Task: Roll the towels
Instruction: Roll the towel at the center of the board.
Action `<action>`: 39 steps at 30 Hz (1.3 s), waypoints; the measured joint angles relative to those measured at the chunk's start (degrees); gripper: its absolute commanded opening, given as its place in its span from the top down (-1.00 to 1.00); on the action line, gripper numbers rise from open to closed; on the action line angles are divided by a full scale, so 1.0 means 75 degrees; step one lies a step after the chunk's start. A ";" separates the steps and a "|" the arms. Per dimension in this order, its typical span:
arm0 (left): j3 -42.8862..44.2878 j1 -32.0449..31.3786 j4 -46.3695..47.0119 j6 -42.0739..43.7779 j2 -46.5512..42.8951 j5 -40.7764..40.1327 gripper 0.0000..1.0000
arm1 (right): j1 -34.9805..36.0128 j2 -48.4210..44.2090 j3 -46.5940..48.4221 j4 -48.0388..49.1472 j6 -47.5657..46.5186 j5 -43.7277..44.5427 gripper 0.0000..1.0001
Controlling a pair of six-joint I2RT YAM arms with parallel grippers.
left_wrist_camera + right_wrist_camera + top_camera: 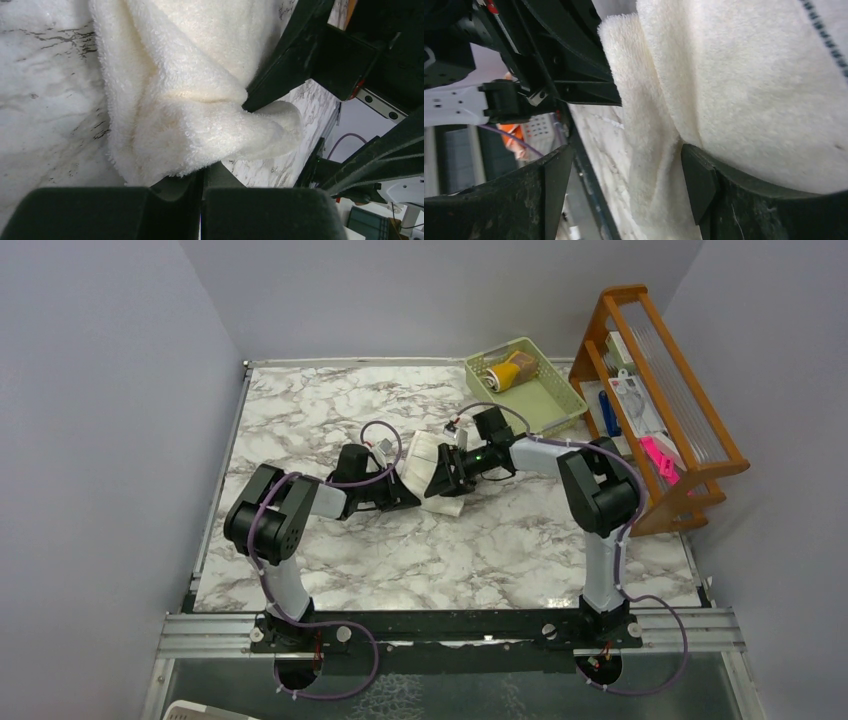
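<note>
Cream-white terry towel (190, 100) gets pinched mid-table, with both grippers right on it!
Left gripper (202, 174) has its fingers clamped on the towel's bunched edge, while right gripper (624, 162) is spread wide, a soft fold running between its fingers and resting against one. The cloth lies on the white marble-patterned table (330, 540). Far right, a mustard-yellow rolled towel (512, 368) sits in the pale green plastic basket (548, 405).
</note>
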 measured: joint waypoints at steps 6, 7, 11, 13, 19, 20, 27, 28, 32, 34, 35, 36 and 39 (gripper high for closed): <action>-0.0015 0.0000 0.0085 -0.0052 0.0003 0.0017 1.00 | -0.0012 -0.0332 -0.0041 -0.0020 -0.0772 0.0970 -0.41; -0.0029 0.0000 0.0082 -0.0058 -0.0017 0.0017 1.00 | -0.0012 -0.0286 -0.0017 -0.0026 -0.0833 0.1017 -0.46; -0.0114 0.0000 -0.0108 -0.0061 -0.0157 0.0006 1.00 | -0.0017 -0.0245 -0.0017 0.0064 -0.0985 0.1026 -0.53; -0.0125 0.0000 -0.0230 -0.0058 -0.0181 0.0000 1.00 | 0.0044 -0.0289 -0.0020 0.0128 -0.1177 0.1122 -0.55; -0.0119 0.0003 -0.0338 -0.0073 -0.0184 0.0003 1.00 | 0.0391 -0.0697 -0.0140 0.0370 -0.2028 0.1961 -0.55; -0.0114 0.0003 -0.0364 -0.0070 -0.0184 0.0003 1.00 | 0.0463 -0.0801 -0.0204 0.0425 -0.2165 0.2122 -0.56; -0.0055 0.0003 -0.0510 -0.0012 -0.0184 0.0006 1.00 | 0.1209 -0.1457 -0.0609 0.0918 -0.3124 0.3620 -0.72; -0.0047 0.0003 -0.0533 0.0003 -0.0184 0.0006 1.00 | 0.1323 -0.1571 -0.0740 0.1040 -0.3261 0.3797 -0.71; -0.0026 0.0003 -0.0603 0.0050 -0.0198 0.0006 1.00 | 0.1574 -0.1877 -0.1099 0.1326 -0.3739 0.4211 -0.54; -0.0026 0.0003 -0.0644 0.0064 -0.0213 0.0006 1.00 | 0.1620 -0.1944 -0.1163 0.1381 -0.3928 0.4377 -0.41; -0.0026 0.0003 -0.0650 0.0067 -0.0216 0.0006 1.00 | 0.1644 -0.1944 -0.1166 0.1387 -0.4013 0.4465 -0.32; -0.0026 0.0003 -0.0653 0.0070 -0.0216 0.0009 1.00 | 0.1649 -0.1944 -0.1166 0.1390 -0.4097 0.4532 -0.22; 0.0006 0.0003 -0.0711 0.0093 -0.0216 0.0012 1.00 | 0.1684 -0.1944 -0.1166 0.1367 -0.4284 0.4680 -0.02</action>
